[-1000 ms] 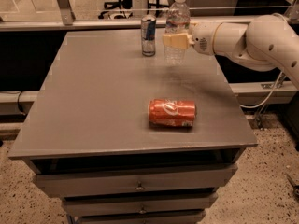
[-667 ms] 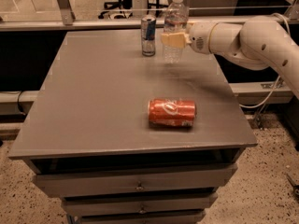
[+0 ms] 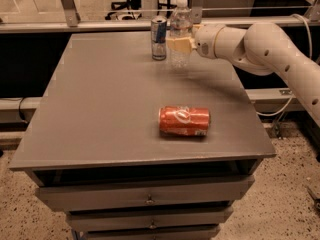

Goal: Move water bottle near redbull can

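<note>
Here's the flat grey counter (image 3: pixel 110 109), a plain matte top on a cabinet with grey drawers (image 3: pixel 150 196) stacked below its front edge. Up at the far edge, the white jointed arm (image 3: pixel 260 44) reaches in from the right, and its hand (image 3: pixel 180 45) is clamped around the clear ribbed plastic water bottle (image 3: pixel 180 21), tan fingers (image 3: pixel 172 44) pressed against the bottle's middle. The bottle stands upright, white cap on top, and whether its base touches the counter or sits a shade above it I cannot tell. Just beside it to the left stands the slim blue-and-silver metal redbull can (image 3: pixel 159 38), upright on the counter, a narrow gap between the two. Well apart from that pair, toward the front right of the counter, a wider orange-red soda can (image 3: pixel 184 121) lies on its side, its length running left to right. Behind the counter a pale metal rail (image 3: pixel 100 26) runs across the room, with a slanted post (image 3: pixel 70 4) rising from it at the left. A thin cable (image 3: pixel 295 99) loops down by the arm at the right, and speckled stone flooring (image 3: pixel 290 184) shows around the cabinet on both sides.
</note>
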Tool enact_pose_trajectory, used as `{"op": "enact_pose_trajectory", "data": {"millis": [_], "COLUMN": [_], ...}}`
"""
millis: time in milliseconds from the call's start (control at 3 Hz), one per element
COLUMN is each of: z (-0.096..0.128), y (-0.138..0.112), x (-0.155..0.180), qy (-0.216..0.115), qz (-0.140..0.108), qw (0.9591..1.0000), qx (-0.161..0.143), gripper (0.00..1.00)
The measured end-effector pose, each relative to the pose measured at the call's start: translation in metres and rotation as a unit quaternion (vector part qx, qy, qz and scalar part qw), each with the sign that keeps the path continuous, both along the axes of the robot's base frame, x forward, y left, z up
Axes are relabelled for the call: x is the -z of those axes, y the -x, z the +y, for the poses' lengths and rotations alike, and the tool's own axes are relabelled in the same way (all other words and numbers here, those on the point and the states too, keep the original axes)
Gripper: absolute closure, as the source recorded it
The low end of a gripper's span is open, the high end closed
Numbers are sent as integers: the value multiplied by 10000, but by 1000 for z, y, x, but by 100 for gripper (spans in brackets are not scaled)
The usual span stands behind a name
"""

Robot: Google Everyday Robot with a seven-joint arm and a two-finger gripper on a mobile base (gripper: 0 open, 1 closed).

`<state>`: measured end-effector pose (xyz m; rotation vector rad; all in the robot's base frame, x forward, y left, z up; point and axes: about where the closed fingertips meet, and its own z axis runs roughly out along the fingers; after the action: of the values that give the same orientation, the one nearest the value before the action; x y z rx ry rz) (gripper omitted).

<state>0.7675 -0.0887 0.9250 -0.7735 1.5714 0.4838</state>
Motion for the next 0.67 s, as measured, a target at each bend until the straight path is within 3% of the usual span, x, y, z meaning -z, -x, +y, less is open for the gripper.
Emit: {"op": "enact_pose_trajectory", "data": {"millis": [333,667], "z": [6,11], "y": [-13,-22], "x": [4,11], "qy": [79,93], "qz": [-76,-112], "qw": [9999,9999], "qx": [26,50], "gripper": [85,62]}}
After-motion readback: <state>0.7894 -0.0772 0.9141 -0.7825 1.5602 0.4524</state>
